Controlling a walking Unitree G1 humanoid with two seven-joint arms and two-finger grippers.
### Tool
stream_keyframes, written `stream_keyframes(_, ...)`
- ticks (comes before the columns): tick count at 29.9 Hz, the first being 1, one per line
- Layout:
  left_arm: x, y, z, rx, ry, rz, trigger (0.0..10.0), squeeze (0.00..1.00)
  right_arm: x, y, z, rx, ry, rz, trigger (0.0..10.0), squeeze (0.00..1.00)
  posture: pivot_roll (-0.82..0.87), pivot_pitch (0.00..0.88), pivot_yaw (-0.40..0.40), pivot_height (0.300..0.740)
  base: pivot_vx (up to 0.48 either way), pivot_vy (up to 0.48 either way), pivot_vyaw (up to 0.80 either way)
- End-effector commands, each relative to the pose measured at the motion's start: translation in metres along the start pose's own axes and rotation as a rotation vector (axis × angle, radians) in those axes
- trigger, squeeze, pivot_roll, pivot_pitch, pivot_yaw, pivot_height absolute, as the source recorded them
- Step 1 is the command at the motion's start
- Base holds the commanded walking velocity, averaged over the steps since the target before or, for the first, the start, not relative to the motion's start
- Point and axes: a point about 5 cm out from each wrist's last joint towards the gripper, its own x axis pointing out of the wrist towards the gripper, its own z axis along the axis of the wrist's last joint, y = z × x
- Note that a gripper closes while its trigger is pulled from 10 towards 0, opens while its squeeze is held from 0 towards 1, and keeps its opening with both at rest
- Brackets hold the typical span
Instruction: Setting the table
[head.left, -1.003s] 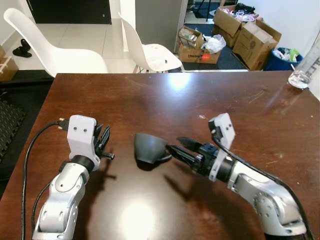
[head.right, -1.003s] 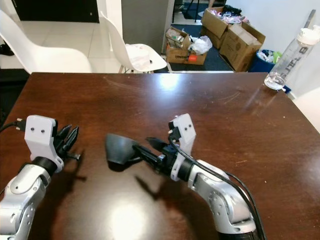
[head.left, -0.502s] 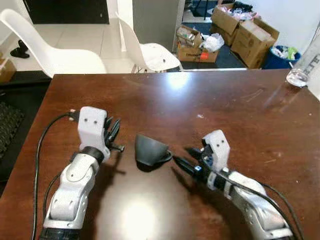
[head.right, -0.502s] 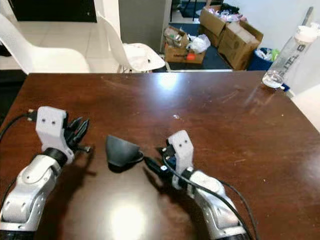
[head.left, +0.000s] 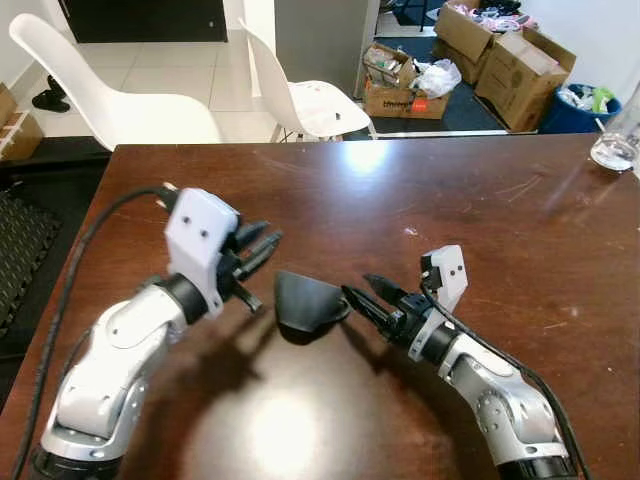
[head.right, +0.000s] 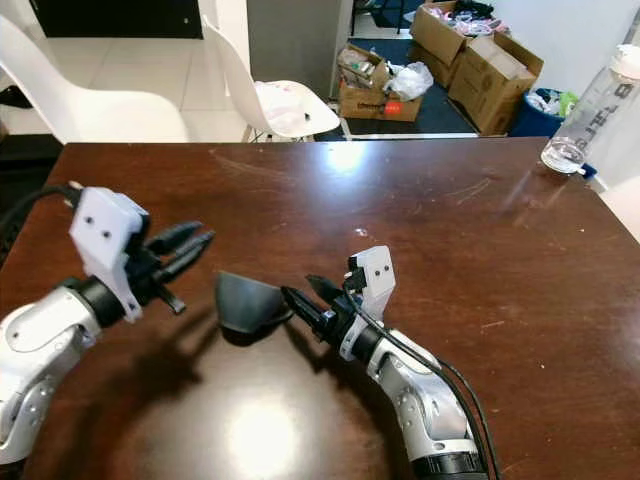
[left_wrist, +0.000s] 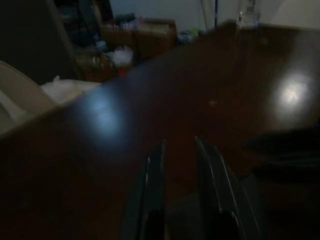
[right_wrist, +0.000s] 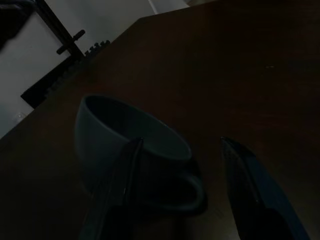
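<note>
A dark cup lies on its side near the middle of the brown table. My right gripper is open and low at the cup's right side. In the right wrist view the cup sits close ahead, with its handle between the two spread fingers; I cannot tell if they touch it. My left gripper hovers above the table just left of the cup and points past it. Its fingers are a narrow gap apart with nothing between them.
Two white chairs stand at the table's far edge. Cardboard boxes sit on the floor beyond. A clear water bottle stands at the table's far right corner. A black cable trails from my left wrist.
My left arm has risen and swung right, its gripper now close to the cup. The right gripper has stayed open by the cup's right side. The cup has not moved.
</note>
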Motion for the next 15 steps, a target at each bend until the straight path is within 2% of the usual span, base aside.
stream_keyframes(1, 0.027, -0.009, -0.017, 0.052, 0.06, 0.046, 10.0, 0.0, -0.002, -0.002, 0.005, 0.029, -0.045, 0.005, 10.0, 0.0, 0.0, 0.089, 0.073, 0.74, 0.0, 0.0, 0.0)
stream_keyframes(2, 0.027, -0.009, -0.017, 0.052, 0.06, 0.046, 10.0, 0.0, -0.002, -0.002, 0.005, 0.029, -0.045, 0.005, 10.0, 0.0, 0.0, 0.089, 0.073, 0.74, 0.0, 0.0, 0.0)
stream_keyframes(3, 0.037, -0.014, -0.021, 0.053, 0.075, 0.043, 10.0, 0.0, -0.003, -0.002, 0.008, 0.028, -0.056, 0.003, 10.0, 0.0, -0.01, 0.087, 0.075, 0.74, 0.0, 0.0, 0.0)
stream_keyframes(6, 0.045, -0.017, -0.024, 0.051, 0.084, 0.028, 10.0, 0.0, -0.005, -0.004, 0.009, 0.023, -0.058, -0.005, 10.0, 0.0, -0.01, 0.086, 0.074, 0.74, 0.0, 0.0, 0.0)
stream_keyframes(9, 0.056, -0.024, -0.024, 0.075, 0.117, -0.034, 10.0, 0.0, -0.008, -0.006, 0.01, 0.019, -0.059, -0.017, 10.0, 0.0, -0.01, 0.085, 0.077, 0.74, 0.0, 0.0, 0.0)
stream_keyframes(12, 0.055, -0.022, -0.023, 0.107, 0.128, -0.069, 10.0, 0.0, -0.009, -0.006, 0.01, 0.016, -0.06, -0.022, 10.0, 0.0, -0.02, 0.084, 0.086, 0.74, 0.0, 0.0, 0.0)
stream_keyframes(15, 0.045, -0.013, -0.024, 0.162, 0.169, -0.119, 10.0, 0.0, -0.011, -0.008, 0.011, 0.02, -0.067, -0.031, 10.0, 0.0, -0.02, 0.084, 0.085, 0.74, 0.0, 0.0, 0.0)
